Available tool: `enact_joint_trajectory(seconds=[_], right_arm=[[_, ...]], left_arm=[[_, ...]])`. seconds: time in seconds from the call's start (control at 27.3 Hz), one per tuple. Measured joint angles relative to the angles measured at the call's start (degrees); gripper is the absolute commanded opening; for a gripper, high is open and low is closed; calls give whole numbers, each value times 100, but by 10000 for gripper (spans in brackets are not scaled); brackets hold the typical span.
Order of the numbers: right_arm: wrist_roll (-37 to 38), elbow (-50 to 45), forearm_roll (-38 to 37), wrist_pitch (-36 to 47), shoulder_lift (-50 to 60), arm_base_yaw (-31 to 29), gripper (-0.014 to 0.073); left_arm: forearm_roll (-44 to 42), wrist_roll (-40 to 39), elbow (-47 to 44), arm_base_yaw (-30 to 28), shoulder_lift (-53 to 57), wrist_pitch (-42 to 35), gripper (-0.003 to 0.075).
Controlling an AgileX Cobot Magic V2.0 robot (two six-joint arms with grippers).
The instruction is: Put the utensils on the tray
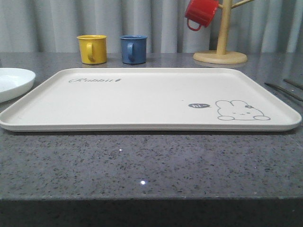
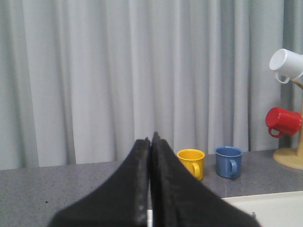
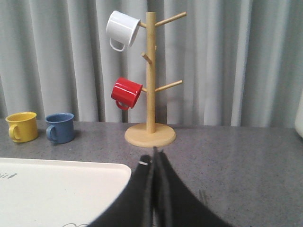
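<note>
So far nothing lies on the big flat cream tray with the grey rabbit drawing [image 1: 142, 99], which sits in the middle of the speckled grey stone desk [image 1: 142, 165]. The job looks like it is at its very start: no utensil has been picked up. Just off the tray's right side, at the picture's edge, lie thin dark sticks that I think are the long metal chopsticks [image 1: 284, 90]; they are too thin to tell for sure. I cannot pick out a fork or a spoon. The left black tool [image 2: 151, 139] is clenched with its two fingers pressed together and holds nothing, and it points toward the small yellow mug [image 2: 191, 162] and the small blue mug [image 2: 228, 161]. The right black tool [image 3: 154, 158] is clenched too and empty, near the tray's right corner, facing the wooden mug tree [image 3: 150, 75] with its red mug [image 3: 126, 92] and white mug [image 3: 121, 29]. Next, I think the right tool must spread its fingers, go down to the sticks, and pinch them flat off the desk, which may be hard since they are so thin.
</note>
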State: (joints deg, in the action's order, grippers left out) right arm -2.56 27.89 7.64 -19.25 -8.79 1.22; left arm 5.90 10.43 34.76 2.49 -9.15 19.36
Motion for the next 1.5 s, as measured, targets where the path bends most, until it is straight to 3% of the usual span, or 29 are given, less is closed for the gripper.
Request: enact_joint_trajectory(seconds=[0.11,0.26,0.7,0.77,0.84,0.95,0.99,1.06,1.25,1.5], right_arm=[[0,616,-99,-681,-556,0,-69],[0,809,-133,-1271,-1125,0,-69],[0,809,-143,-1623,-1602,0,-64],[0,809,-143,-1687,-1616,0,-4],[0,809,-143,-1777,-1672,0,129],[0,809,-143,-1853,-1760,0,381],[0,809,-143,-1866,-1786,0,412],[0,809,-143,-1866,-1831,0,426],[0,809,-143,-1866,-1846,0,423],[0,809,-143,-1866,-1846,0,423]], left_arm=[[0,0,716,0,-539,725,-18],[0,0,836,0,-971,1225,-18],[0,0,182,0,-1184,1295,-18],[0,0,88,0,-1184,1286,-12],[0,0,64,0,-1212,1286,65],[0,0,51,0,-1287,1315,309],[0,0,51,0,-1348,1327,407],[0,0,51,0,-1496,1341,496],[0,0,303,0,-2078,1748,494],[-265,0,1151,-14,-3782,2531,494]])
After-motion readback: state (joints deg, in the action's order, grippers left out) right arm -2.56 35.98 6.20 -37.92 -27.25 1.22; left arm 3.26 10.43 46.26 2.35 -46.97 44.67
